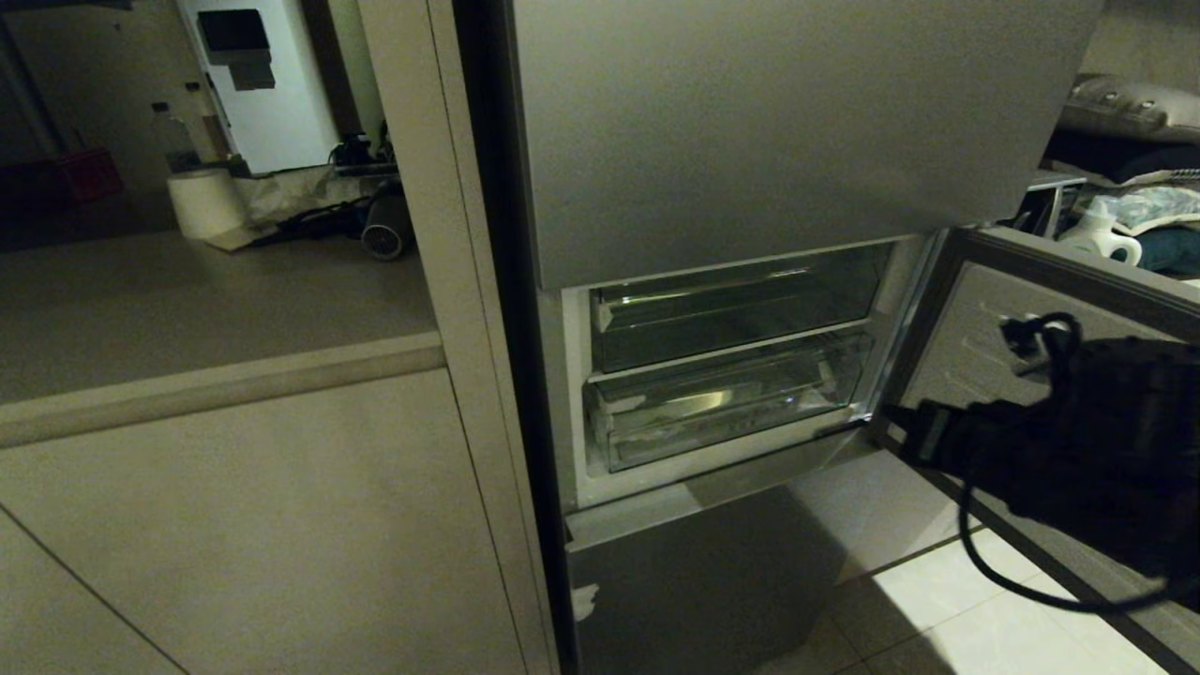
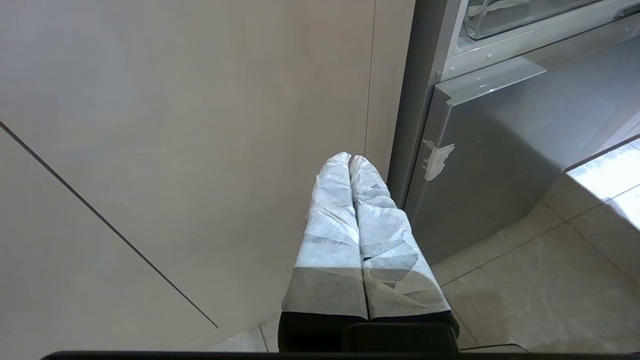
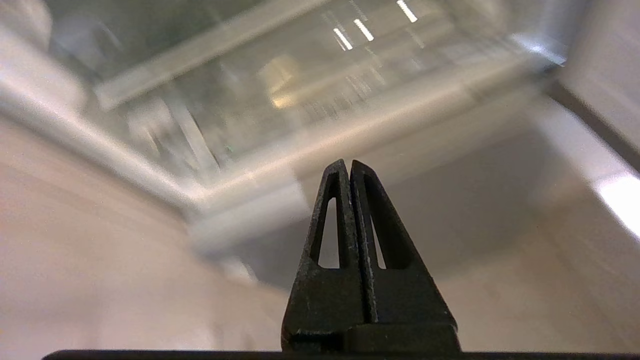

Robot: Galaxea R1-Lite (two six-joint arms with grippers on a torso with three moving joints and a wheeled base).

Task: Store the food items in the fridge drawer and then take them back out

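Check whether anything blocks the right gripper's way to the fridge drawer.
Nothing visible does. The fridge door is swung open to the right, and the right gripper, shut and empty, points at the fridge drawer, which sits pushed in below the shallower clear tray. No food items show.

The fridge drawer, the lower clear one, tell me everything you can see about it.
The fridge drawer is a wide clear plastic bin with a thick clear front rim, sitting pushed in below a shallower clear tray in the grey steel fridge, whose door hangs open to the right. Reflections streak its front; no food shows inside. Nothing touches it: the right gripper, shut and empty, points toward it from outside.
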